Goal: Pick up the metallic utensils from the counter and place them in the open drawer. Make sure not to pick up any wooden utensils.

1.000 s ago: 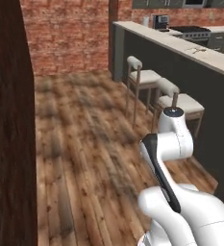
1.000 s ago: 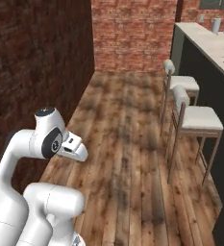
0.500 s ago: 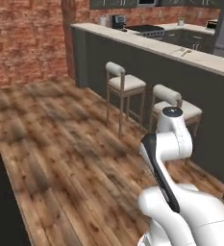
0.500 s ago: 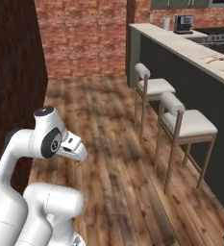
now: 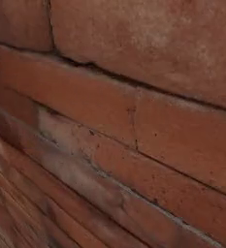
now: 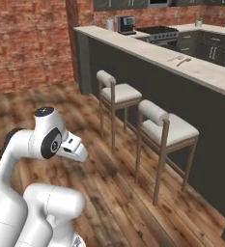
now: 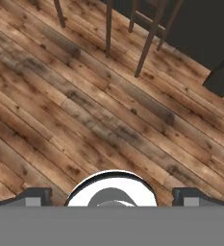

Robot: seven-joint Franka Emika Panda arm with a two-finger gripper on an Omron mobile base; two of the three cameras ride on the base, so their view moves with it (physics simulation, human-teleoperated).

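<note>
Facing a brick wall (image 5: 134, 121) close-up in left base view; right base view has open wood floor (image 6: 133, 193) running alongside the counter (image 6: 201, 72), w/ two stools (image 6: 167, 130) tucked at its dark base. Metallic utensil (image 6: 174, 58) and wooden spoon (image 6: 184, 61) lie on countertop partway along, well apart from the arm. Gripper (image 7: 111, 194) hangs over bare floor planks, jaws spread wide, nothing btwn them; stool legs at top of hand view.
</note>
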